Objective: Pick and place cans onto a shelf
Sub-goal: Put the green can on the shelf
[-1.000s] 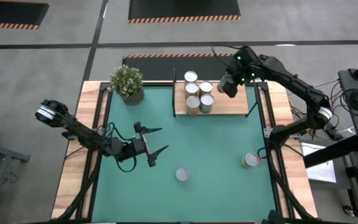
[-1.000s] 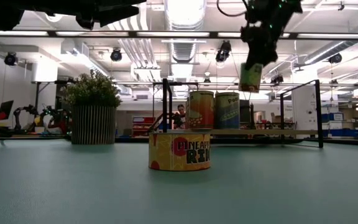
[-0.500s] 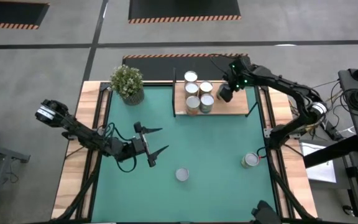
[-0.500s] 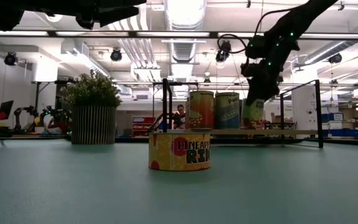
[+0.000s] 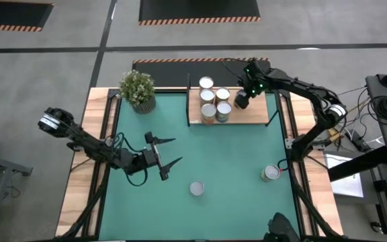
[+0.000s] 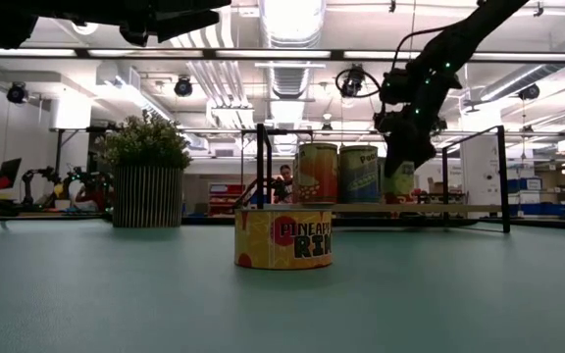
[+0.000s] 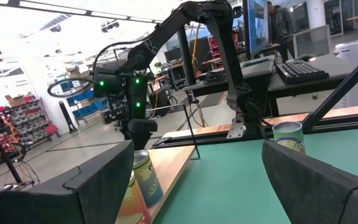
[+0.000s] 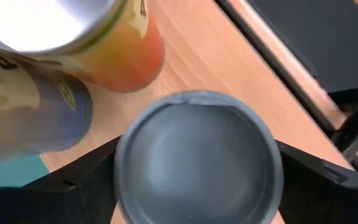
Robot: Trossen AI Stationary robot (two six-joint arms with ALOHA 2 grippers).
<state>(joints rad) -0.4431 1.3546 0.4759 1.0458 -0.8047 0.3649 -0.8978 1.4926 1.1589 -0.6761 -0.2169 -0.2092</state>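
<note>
1. At the far left corner of the green mat [image 5: 200, 151] I see the potted plant [image 5: 138, 90], just inside the mat's edge
2. My left gripper [image 5: 168, 158] hovers over the left half of the mat with its jaws spread wide and nothing between them; bare mat lies all around it
3. A lone can [image 5: 197, 189] stands near the front edge, mid-mat, well apart from both arms
4. The shelf [image 5: 257, 115] sits against the far edge; five cans [image 5: 215, 102] cluster on its left part, leaving bare board on the right
5. My right gripper [image 5: 241, 101] is over the shelf, jaws spread on either side of a sixth can [image 8: 197, 163] beside the cluster
6. Another can [image 5: 270, 173] stands close to the mat's right edge
</note>
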